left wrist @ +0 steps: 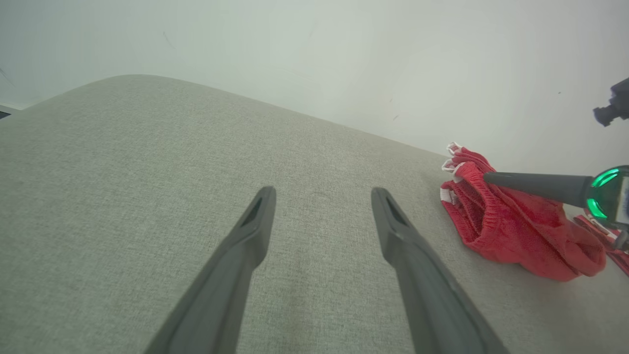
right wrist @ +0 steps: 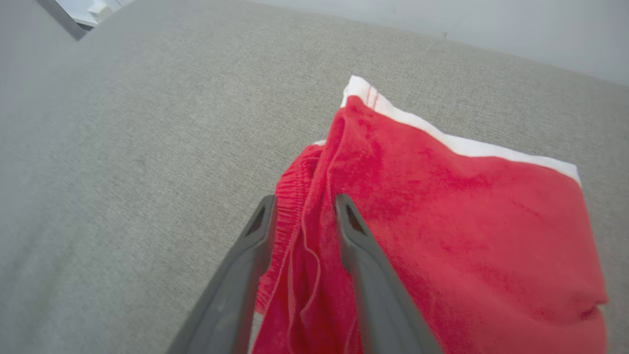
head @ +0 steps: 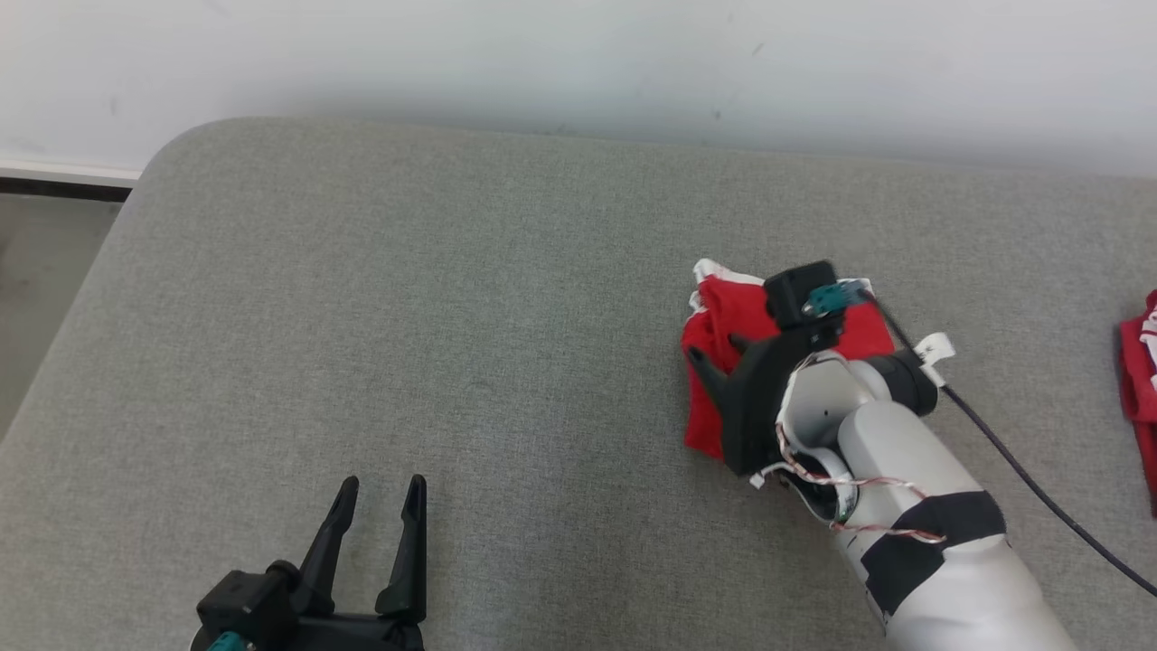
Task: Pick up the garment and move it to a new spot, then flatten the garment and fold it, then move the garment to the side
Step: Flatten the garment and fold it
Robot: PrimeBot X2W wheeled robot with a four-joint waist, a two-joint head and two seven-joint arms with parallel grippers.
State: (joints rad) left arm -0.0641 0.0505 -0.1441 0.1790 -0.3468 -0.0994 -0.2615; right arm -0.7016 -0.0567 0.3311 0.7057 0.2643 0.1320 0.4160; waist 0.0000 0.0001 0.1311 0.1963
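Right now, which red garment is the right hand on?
The middle garment, a fold between the fingers of the right hand; the other garment lies apart at the far right.

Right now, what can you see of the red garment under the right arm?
The red garment with white edging looks like soft towelling, with a gathered ribbed band at one edge. It lies bunched and partly folded on the grey woven fabric surface, right of the middle in the head view. The right tool stands over it, two dark fingers parted on either side of a raised fold.
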